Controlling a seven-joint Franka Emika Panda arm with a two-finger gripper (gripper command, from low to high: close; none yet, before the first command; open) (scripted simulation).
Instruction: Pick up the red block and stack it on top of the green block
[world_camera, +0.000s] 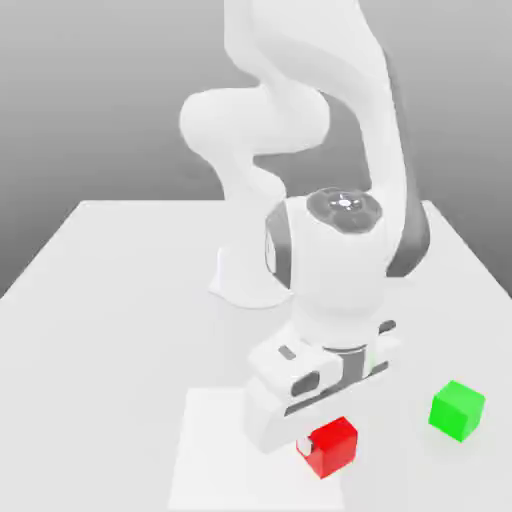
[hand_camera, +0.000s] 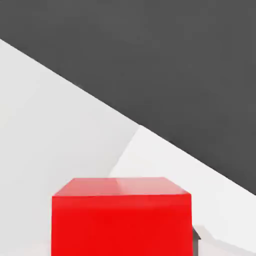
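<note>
The block (world_camera: 331, 448) is bright red, unpatterned. The cube (world_camera: 457, 411) is solid green. The arm (world_camera: 340, 260) is white with dark grey sections.

A pale table, a white patch and grey beyond.
I see the light grey table (world_camera: 100, 340) spread wide, with a flat, four-sided white patch (world_camera: 215, 450) on it towards the near side; a plain grey backdrop (world_camera: 90, 100) rises past the far edge. In my hand view, a dark grey area (hand_camera: 150, 60) borders both table and patch along one straight, slanting line.
</note>
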